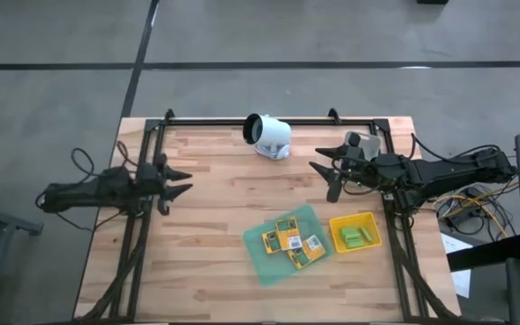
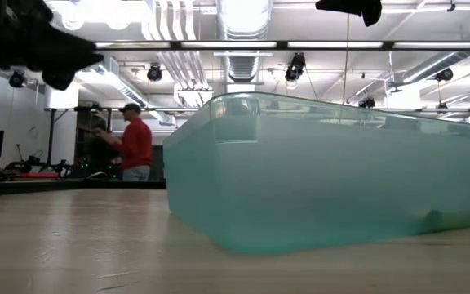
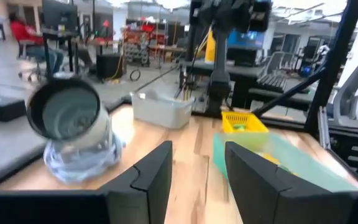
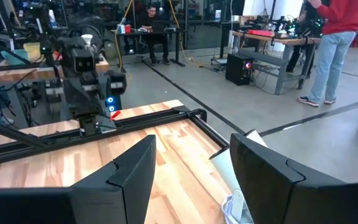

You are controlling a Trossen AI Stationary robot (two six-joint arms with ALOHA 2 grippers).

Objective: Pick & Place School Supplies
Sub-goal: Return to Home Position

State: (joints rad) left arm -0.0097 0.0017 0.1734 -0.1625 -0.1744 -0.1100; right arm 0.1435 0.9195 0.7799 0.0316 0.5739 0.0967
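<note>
three printed packets [image 1: 289, 240] lie in the translucent green tray [image 1: 264, 267].

Worktop [image 1: 215, 271]: pale wood planks, smooth, matt. Green tray [image 1: 264, 268]: translucent plastic w/ slight sheen. Yellow tray [image 1: 335, 236]: opaque plastic. Packets [image 1: 289, 237]: printed paper/card. Frame rails [image 1: 215, 120]: blk metal, matt. Camera housing [image 1: 269, 135], back edge: wht glossy plastic.
</note>
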